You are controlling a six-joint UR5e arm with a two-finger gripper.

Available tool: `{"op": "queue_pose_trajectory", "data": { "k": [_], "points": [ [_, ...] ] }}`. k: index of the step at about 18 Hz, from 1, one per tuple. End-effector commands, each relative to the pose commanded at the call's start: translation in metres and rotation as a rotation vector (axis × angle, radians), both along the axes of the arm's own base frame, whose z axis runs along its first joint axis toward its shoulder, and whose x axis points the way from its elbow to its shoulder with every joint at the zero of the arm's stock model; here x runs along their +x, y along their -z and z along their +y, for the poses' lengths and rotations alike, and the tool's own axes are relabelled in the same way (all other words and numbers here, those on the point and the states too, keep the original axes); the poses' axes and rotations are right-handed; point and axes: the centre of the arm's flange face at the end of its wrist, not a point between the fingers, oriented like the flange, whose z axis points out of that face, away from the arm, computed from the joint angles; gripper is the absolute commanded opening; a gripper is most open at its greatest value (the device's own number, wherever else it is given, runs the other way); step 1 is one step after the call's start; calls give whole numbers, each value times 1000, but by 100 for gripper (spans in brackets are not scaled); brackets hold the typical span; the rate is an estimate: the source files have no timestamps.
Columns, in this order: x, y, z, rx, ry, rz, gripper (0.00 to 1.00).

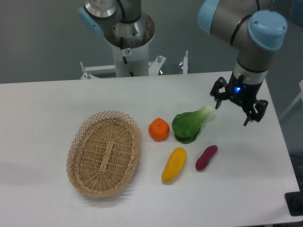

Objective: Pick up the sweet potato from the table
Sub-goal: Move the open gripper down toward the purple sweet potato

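The sweet potato (206, 157), a small dark purple tuber, lies on the white table (246, 189) right of centre, near the front. My gripper (231, 113) hangs open above the table's right side, up and to the right of the sweet potato, with nothing between its fingers. It is clearly apart from the tuber.
A green leafy vegetable (190, 125) lies just left of the gripper. A round orange fruit (158, 129) and a yellow elongated vegetable (173, 164) lie left of the sweet potato. A wicker basket (104, 152) sits further left. The table's right edge is close.
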Motion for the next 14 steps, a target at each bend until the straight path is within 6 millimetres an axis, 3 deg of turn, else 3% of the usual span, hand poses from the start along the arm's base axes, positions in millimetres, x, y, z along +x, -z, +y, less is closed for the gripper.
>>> {"op": "queue_pose_trajectory", "data": {
  "k": [5, 10, 14],
  "points": [
    [-5, 53, 29, 0, -23, -15, 100],
    [3, 101, 25, -46, 19, -79, 100],
    [6, 138, 20, -25, 45, 11, 100]
  ]
}}
